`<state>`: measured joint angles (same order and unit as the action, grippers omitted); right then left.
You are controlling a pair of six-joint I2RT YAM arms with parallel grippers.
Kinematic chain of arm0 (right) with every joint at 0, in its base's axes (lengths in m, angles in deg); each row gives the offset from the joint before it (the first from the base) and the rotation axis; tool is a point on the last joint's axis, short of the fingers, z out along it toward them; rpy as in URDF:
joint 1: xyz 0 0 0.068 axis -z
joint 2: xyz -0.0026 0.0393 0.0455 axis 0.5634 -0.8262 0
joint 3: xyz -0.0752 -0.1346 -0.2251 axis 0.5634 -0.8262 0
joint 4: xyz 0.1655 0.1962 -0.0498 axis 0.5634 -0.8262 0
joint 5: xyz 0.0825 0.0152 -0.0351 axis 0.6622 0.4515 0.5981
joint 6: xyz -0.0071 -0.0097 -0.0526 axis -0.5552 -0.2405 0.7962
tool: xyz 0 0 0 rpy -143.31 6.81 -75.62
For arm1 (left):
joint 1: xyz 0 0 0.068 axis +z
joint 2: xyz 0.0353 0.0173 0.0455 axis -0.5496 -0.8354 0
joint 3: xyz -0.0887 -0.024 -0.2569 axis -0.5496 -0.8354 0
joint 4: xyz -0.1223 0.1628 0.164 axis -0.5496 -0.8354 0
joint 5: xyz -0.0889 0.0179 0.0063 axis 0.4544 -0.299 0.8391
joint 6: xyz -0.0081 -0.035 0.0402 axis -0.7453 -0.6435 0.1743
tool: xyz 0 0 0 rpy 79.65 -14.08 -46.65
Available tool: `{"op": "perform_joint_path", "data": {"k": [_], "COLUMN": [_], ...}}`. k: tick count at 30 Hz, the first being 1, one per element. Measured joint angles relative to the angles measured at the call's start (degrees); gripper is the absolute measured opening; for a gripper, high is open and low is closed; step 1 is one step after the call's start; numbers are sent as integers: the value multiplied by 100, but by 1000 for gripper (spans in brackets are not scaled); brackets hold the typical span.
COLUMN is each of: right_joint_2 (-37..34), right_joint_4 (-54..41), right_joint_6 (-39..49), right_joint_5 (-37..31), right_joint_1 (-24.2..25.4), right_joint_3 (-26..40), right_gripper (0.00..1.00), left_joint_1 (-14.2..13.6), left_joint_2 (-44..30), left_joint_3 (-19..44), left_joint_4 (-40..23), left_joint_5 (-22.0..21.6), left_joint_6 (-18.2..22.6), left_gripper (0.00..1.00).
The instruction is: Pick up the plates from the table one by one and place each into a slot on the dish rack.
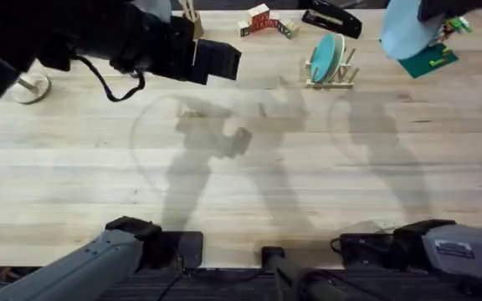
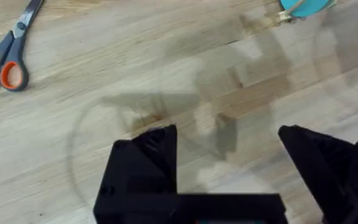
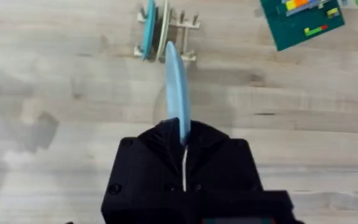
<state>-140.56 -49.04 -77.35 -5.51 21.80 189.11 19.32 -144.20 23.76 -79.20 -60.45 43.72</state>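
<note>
My right gripper (image 3: 183,129) is shut on the paler sky blue plate (image 3: 177,81), which shows edge-on and upright above the table (image 3: 55,155). From overhead that plate (image 1: 407,33) hangs high at the far right, to the right of the dish rack (image 1: 333,77). The teal plate (image 1: 324,57) stands upright in a slot of the rack. In the right wrist view the rack (image 3: 188,23) holds the teal plate (image 3: 148,28) beside a cream plate (image 3: 161,32). My left gripper (image 2: 225,134) is open over bare wood, raised a little left of centre.
A green board (image 1: 431,59) with small coloured pieces lies at the far right. Toy blocks (image 1: 262,20) and a black stapler (image 1: 331,17) sit along the far edge. Orange-handled scissors (image 2: 8,59) lie on the table, and a white round object (image 1: 28,87) at far left.
</note>
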Motion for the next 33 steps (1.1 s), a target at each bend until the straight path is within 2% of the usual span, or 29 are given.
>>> {"op": "perform_joint_path", "data": {"k": [6, 13, 22, 33], "right_joint_2": [-728, -1216, -1576, -1618], "right_joint_4": [122, 399, 567, 581], "right_joint_6": [16, 13, -299, -427], "right_joint_5": [-40, 158, 294, 309], "right_joint_1": [255, 393, 393, 393], "right_joint_3": [449, 505, 505, 506], "right_gripper": [29, 29, 29, 29], "left_joint_1": [0, 0, 0, 0], "left_joint_2": [-1, 0, 1, -1], "left_joint_3": [0, 0, 0, 0], "left_joint_4": [-4, -3, -4, -4], "left_joint_5": [0, 0, 0, 0], "left_joint_6": [0, 0, -1, 0], "left_gripper": [996, 995, 995, 995]}}
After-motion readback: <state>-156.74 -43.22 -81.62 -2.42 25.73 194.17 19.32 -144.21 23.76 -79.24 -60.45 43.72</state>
